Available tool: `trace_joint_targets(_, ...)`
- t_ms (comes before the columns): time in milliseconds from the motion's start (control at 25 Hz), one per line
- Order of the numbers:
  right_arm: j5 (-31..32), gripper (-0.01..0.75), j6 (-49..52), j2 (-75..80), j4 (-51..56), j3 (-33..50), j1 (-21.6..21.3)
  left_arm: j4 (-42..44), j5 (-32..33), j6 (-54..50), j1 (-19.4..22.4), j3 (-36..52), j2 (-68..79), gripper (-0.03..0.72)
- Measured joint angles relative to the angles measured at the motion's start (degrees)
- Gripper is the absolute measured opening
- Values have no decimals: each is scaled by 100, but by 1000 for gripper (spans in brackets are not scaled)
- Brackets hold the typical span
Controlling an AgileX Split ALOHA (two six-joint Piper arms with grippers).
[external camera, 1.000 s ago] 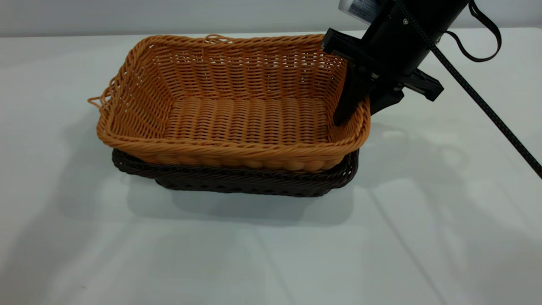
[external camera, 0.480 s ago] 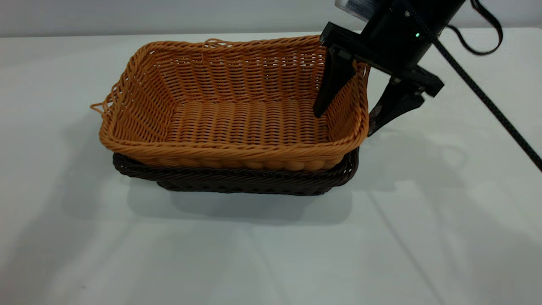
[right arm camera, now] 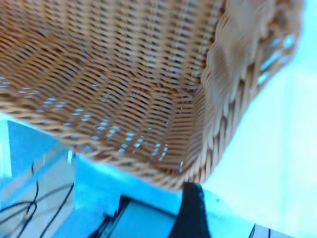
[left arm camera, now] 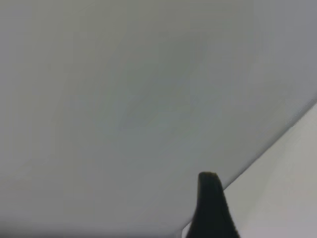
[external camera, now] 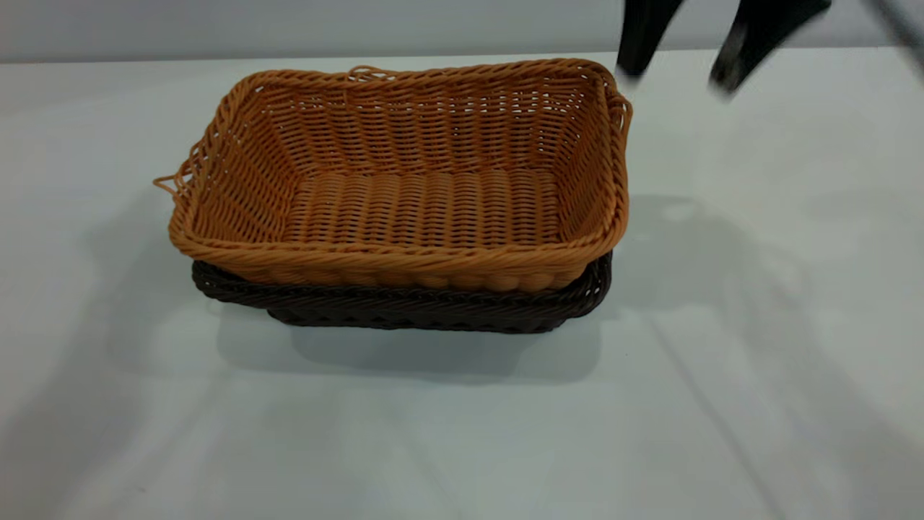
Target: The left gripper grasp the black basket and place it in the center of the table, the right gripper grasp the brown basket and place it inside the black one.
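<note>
The brown basket [external camera: 404, 202] sits nested inside the black basket [external camera: 433, 309], whose dark rim and base show beneath it near the middle of the table [external camera: 758, 325]. My right gripper [external camera: 682, 61] hangs open above and just behind the brown basket's right end, touching nothing. In the right wrist view the brown basket [right arm camera: 124, 84] fills the upper left of the frame, with one dark fingertip [right arm camera: 190, 208] at its corner. The left gripper [left arm camera: 210, 198] is out of the exterior view. Its wrist view shows mostly the pale wall, with a bit of bare table [left arm camera: 124, 99].
The back edge of the table [external camera: 216, 61] runs behind the baskets, with a pale wall beyond. Loose strand loops [external camera: 170, 180] stick out from the brown basket's left rim.
My right gripper let go of the brown basket's right wall, opened and rose up and away to the right. The brown basket stays in the black one.
</note>
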Motion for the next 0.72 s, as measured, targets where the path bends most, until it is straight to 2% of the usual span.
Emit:
trace_joint_targets(160,58,542,129,-1421,-27,166,0,-60,803,-693,0,0,-601,466)
trace_joint_targets(360,193,542,364,-3582,-671,786,0,-317,2544,-1696,0,0,-1383,466)
trace_joint_targets(600,326,542,1235,-5481,-1731,2020,0,-1451,4144,-1303,0,0,-1968,466)
trace_joint_targets(720,326,542,1320,-6086,-1800,2773,0,-2179,4350,-1054,0,57,-2108,466)
